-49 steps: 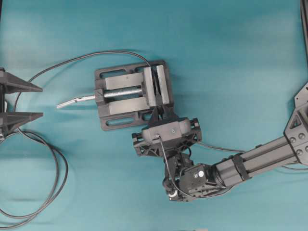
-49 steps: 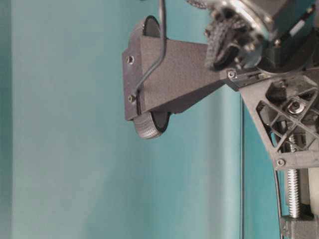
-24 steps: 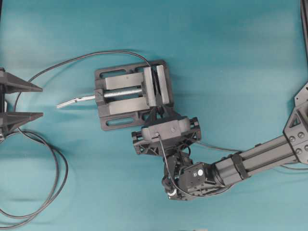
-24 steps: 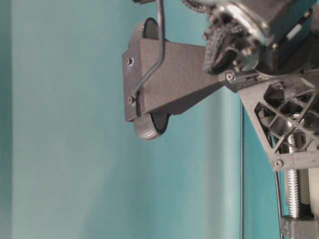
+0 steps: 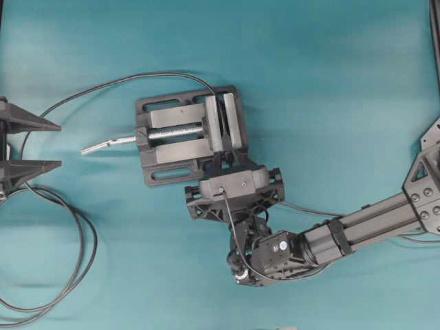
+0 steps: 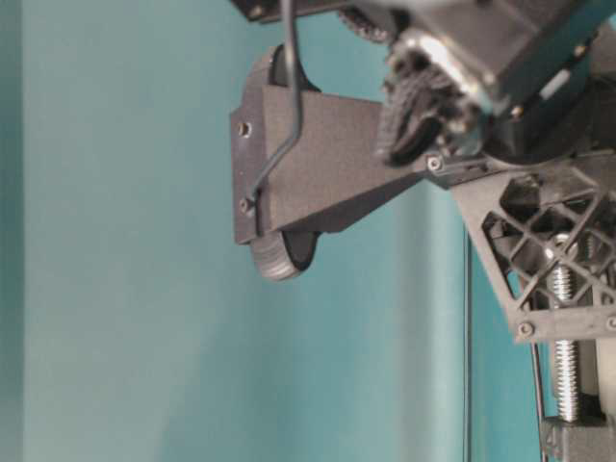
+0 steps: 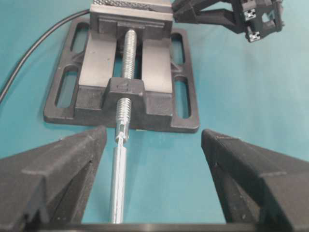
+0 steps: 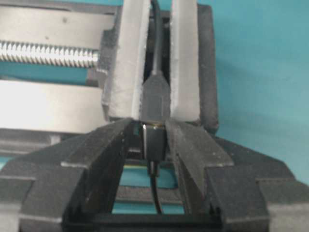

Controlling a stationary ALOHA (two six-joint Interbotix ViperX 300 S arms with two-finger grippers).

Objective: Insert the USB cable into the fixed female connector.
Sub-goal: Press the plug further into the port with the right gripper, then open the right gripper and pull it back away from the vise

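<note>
- USB cable's small black plug (image 8: 153,140) is seen butted against the tiny black fixed female connector (image 8: 155,99), clamped between the grey metal vise's (image 5: 185,137) jaws.
- Black right gripper (image 8: 153,145), at the vise's 6 o'clock, is parted slightly around the plug.
- Left gripper (image 7: 154,159) is spread wide, empty.

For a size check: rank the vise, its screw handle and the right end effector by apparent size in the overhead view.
1. Dark grey metal vise.
2. Black right end effector, with its housing clearly smaller than the vise; it sits higher, nearer the camera, so its size is flattered.
3. Thin silvery screw handle.
</note>
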